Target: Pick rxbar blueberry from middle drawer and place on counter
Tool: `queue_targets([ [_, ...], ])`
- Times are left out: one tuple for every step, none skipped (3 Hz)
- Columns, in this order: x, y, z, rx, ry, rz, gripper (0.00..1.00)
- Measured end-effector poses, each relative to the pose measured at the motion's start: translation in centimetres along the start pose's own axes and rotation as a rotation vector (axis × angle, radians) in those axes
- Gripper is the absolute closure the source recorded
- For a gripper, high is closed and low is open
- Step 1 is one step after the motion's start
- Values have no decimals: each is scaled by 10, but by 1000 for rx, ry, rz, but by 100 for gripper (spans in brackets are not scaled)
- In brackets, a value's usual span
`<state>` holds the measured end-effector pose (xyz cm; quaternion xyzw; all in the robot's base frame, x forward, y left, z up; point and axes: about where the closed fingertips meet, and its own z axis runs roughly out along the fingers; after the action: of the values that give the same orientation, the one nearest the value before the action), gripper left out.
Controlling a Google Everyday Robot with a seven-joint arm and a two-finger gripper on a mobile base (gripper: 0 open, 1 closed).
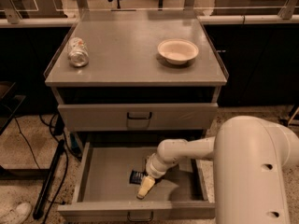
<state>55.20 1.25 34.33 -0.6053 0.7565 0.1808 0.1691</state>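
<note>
The middle drawer is pulled out below the counter. On the drawer's floor, near its middle, lies the rxbar blueberry, a small dark wrapper partly covered by my arm's end. My gripper reaches down into the drawer from the right, and its cream tip sits just right of the bar and a little nearer the drawer's front, at or just above the floor. I cannot tell whether it touches the bar.
A silvery can lies on the counter's left side and a round cream bowl stands on its right. The upper drawer is closed. My large cream arm body fills the lower right. Cables and a black leg stand at left.
</note>
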Motion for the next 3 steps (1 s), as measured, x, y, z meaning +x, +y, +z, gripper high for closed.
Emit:
queue_targets([
  [3,1,3,-2,-2,8,1],
  [3,1,3,-2,-2,8,23],
  [3,1,3,-2,-2,8,47],
])
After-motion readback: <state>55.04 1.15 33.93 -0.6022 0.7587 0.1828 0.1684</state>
